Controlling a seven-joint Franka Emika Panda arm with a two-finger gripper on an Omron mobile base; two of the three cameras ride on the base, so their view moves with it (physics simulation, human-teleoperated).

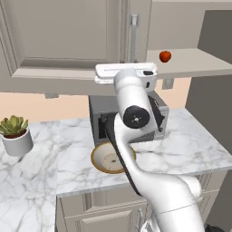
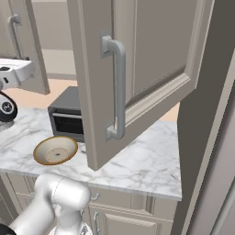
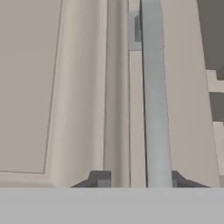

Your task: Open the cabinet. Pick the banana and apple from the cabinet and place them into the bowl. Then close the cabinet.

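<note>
Reaching up, the arm (image 1: pixel 136 113) sets its pincer (image 3: pixel 136 180) open around the cabinet (image 1: pixel 63 41) handle (image 3: pixel 153 109).

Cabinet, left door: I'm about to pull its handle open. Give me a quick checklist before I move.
1. Handle between the tool tips: ok.
2. Tool clamped on the handle: not yet; a gap shows on one side.
3. Right door open: ok.
4. Apple on the shelf: ok.
5. Banana located: cannot tell.
6. Bowl empty: ok.
</note>
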